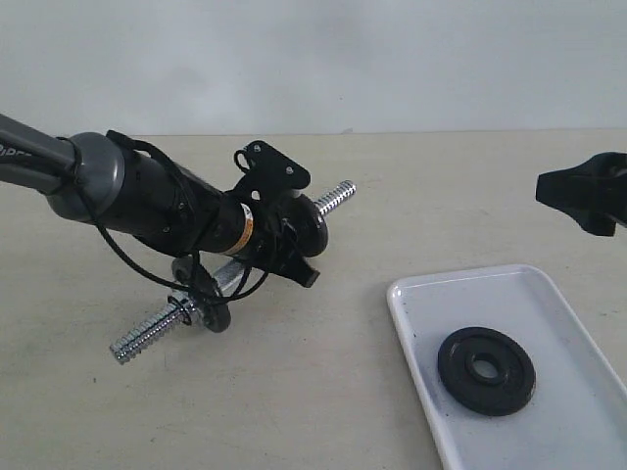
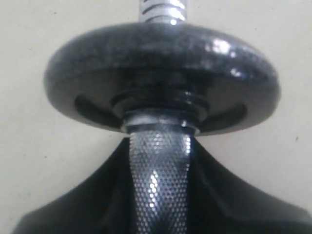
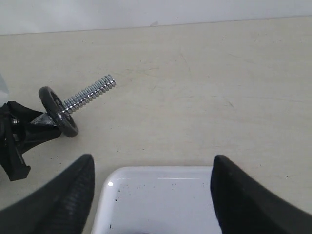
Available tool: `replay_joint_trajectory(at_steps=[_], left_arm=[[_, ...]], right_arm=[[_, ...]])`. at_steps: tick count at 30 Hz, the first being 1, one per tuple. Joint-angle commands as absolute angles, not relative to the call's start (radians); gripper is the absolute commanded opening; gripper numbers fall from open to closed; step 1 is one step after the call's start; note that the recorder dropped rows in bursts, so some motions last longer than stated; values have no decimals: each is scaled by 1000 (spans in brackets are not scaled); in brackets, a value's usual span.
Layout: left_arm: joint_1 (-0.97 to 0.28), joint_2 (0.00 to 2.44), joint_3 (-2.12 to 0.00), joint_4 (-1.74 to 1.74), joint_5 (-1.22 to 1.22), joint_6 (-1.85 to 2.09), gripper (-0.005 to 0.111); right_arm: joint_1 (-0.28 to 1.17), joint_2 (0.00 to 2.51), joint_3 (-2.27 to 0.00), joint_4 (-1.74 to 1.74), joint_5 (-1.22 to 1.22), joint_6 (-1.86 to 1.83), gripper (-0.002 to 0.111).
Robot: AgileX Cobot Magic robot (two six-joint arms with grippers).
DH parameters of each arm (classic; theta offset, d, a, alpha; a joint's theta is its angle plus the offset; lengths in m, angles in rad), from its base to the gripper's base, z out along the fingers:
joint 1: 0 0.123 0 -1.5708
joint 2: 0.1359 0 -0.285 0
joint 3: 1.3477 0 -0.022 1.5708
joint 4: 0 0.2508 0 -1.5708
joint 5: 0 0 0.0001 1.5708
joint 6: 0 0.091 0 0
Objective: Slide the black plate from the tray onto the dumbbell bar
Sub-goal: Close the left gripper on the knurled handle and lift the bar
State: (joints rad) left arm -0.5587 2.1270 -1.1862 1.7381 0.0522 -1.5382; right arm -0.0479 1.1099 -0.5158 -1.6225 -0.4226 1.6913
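White tray (image 1: pixel 549 294) lies below the right gripper (image 3: pixel 153 160), whose jaws stand apart and empty. Chrome bar (image 1: pixel 147 336) is clamped at its knurled middle by the left gripper (image 2: pixel 159 161). Black plate (image 1: pixel 487 371) lies flat in the tray beneath the right gripper, untouched. Seemingly only the bar is ready; lifting and threading the plate remain.

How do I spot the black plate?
Find the white tray at the right of the table. The black plate lies flat in it, a ring with a wide hole. Unlike the black discs on the dumbbell bar, it sits on no rod.
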Motion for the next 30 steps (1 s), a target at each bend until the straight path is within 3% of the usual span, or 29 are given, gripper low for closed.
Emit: replay_joint_trajectory(at_steps=[1,30], left_arm=[[-568,2141,-1180,1744,-28,-1515,4],[-568,1893,-1118,1744,-265,-1431,4]], right_arm=[[-49,1110,-513,-1622,-415,1692,62],[-49,1110,-513,-1626,-413,1688,62]])
